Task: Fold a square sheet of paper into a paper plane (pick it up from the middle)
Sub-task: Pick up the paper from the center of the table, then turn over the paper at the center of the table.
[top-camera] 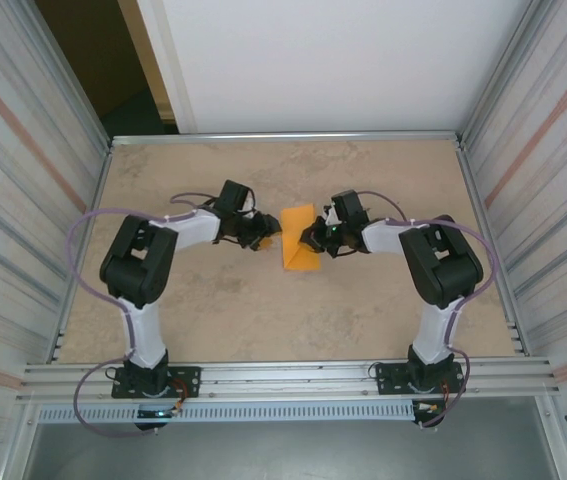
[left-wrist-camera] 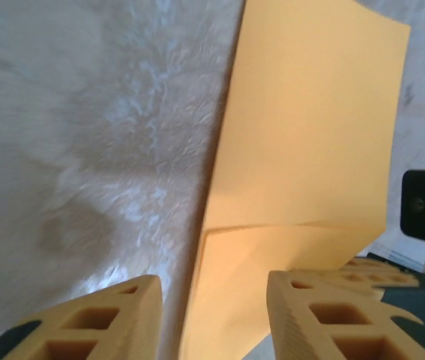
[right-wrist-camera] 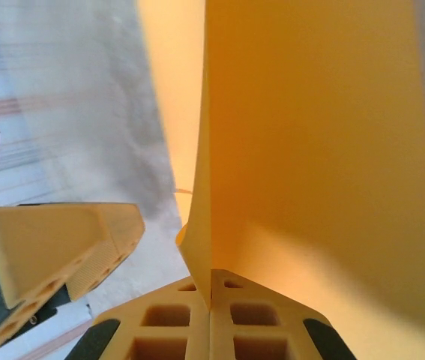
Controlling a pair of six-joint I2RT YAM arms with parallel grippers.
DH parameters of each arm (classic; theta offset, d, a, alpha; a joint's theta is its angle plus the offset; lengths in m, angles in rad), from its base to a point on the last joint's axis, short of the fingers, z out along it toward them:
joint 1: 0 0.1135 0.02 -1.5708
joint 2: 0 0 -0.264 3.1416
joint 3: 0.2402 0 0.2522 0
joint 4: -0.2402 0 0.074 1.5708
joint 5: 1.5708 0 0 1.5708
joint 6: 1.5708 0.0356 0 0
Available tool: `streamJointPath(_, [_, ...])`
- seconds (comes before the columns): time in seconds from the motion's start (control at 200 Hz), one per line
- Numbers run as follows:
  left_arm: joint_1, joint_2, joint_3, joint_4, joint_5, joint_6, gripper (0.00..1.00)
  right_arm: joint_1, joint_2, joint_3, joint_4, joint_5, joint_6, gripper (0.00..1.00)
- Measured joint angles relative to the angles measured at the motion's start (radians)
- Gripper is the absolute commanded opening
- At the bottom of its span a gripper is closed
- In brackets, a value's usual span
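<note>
**Beige bench, orange paper pinched by the right tool**

Mottled beige bench (top-camera: 213,320) fills the cell, with ribbed metal side walls (top-camera: 23,200) on left and right and a white wall (top-camera: 323,60) at the far end. Both arms reach inward and meet at mid-bench, where the paper (top-camera: 299,248) sits between them, folded and partly lifted. Bare bench lies open on the far side of it, and a wide bare strip lies open on the near side toward the arm bases. The side walls stand well apart from the paper.

The right tool (right-wrist-camera: 211,300) is clenched on the paper's edge. Its pads are pressed flat together, and the sheet rises from them upright, with one thin edge facing the camera.

The left tool (left-wrist-camera: 211,289) is released. Its fingers (left-wrist-camera: 100,322) stand apart, and a lower flap of the paper runs down through the gap, closer to one pad. From that wrist, a long straight edge of the paper runs top to bottom. A crease crosses the paper above the flap, and a square corner shows at the far end. I cannot tell whether the paper's near end touches the bench.
</note>
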State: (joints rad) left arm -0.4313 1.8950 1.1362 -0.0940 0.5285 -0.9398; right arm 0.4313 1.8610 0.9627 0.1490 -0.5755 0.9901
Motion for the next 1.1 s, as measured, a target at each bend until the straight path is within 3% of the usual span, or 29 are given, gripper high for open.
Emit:
streamJointPath(0.276, [0.067, -0.25, -0.146, 0.184, 0.059, -0.003, 0.84, -0.061, -0.163, 0.004, 0.062, -0.059, -0.032, 0.03])
streamJointPath(0.401, [0.058, -0.289, -0.197, 0.325, 0.12, -0.022, 0.91, -0.078, -0.204, 0.012, 0.1, -0.109, -0.03, 0.03])
streamJointPath(0.571, [0.021, -0.29, -0.217, 0.457, 0.182, -0.045, 0.92, -0.08, -0.22, 0.027, 0.167, -0.18, -0.002, 0.04])
streamJointPath(0.717, [-0.017, -0.288, -0.215, 0.522, 0.224, -0.056, 0.89, -0.08, -0.22, 0.027, 0.216, -0.226, 0.038, 0.06])
streamJointPath(0.852, [-0.023, -0.268, -0.198, 0.56, 0.253, -0.072, 0.8, -0.08, -0.22, 0.027, 0.246, -0.257, 0.063, 0.07])
streamJointPath(1.097, [-0.023, -0.235, -0.182, 0.615, 0.284, -0.115, 0.5, -0.083, -0.22, 0.027, 0.256, -0.288, 0.084, 0.11])
